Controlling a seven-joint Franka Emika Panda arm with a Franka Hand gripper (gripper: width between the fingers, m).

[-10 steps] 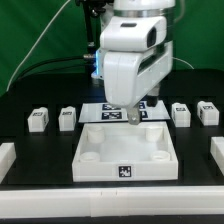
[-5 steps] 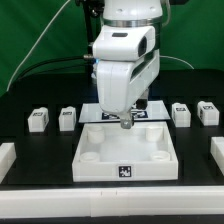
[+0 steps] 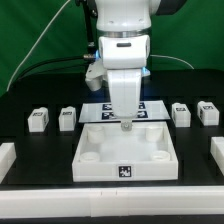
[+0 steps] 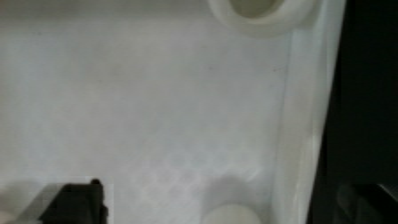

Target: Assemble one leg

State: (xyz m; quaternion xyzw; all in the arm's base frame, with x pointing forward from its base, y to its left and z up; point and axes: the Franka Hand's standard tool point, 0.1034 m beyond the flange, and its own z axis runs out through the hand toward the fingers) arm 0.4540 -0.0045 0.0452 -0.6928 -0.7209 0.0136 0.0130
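Four small white legs with tag markers stand on the black table in the exterior view: two at the left (image 3: 38,119) (image 3: 67,117) and two at the right (image 3: 181,114) (image 3: 207,112). My gripper (image 3: 126,125) hangs over the back edge of the large white square panel (image 3: 127,167), far from every leg. In the wrist view the gripper (image 4: 217,205) is open and empty. One dark fingertip (image 4: 75,203) shows over the panel's surface (image 4: 160,100), with a round socket (image 4: 267,10) ahead.
The marker board (image 3: 150,106) lies behind the panel, partly hidden by the arm. White blocks sit at the exterior view's left edge (image 3: 6,155) and right edge (image 3: 215,150). A white cable runs along the back.
The wrist has turned so the hand now faces square on, and the gripper has dropped a little toward the panel's back edge. The legs have not moved.
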